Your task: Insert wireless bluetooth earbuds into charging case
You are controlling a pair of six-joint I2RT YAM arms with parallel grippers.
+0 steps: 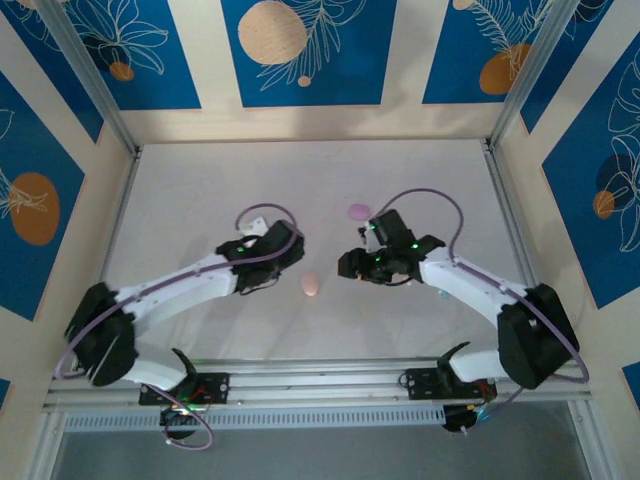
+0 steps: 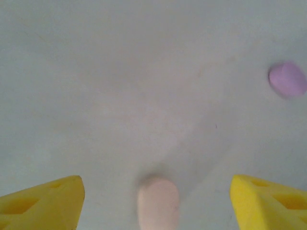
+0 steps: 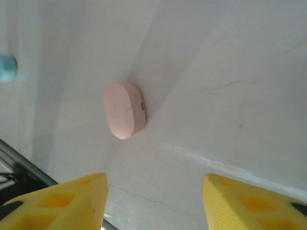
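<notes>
Top external view first: I have the pale desk [image 1: 200, 190] under both arms, and I take the pink charging case [image 1: 311, 285] as my landmark. The left arm [image 1: 170, 290] reaches in from the left of that case, and the right arm [image 1: 470, 285] from its right. Both bend inward, so the case lies on the desk between their tips. The left pincer [image 1: 296, 243] sits just left of the case and a little beyond it. The right pincer [image 1: 345, 262] sits just right of it.

On the left wrist feed, the left pincer [image 2: 156, 184] is spread wide. The yellow fingers [image 2: 43, 201] stand well clear on either side of the case [image 2: 158, 201], touching nothing. On the right wrist feed, the right pincer [image 3: 154, 184] is also parted and holds nothing, with the case [image 3: 124, 110] lying closed ahead of it.

A purple case [image 1: 359, 212] lies beyond the pink one, slightly right. A light blue piece [image 3: 7, 68] is cut off by the frame edge left of the pink case. I cannot tell whether it is an earbud or a case.
</notes>
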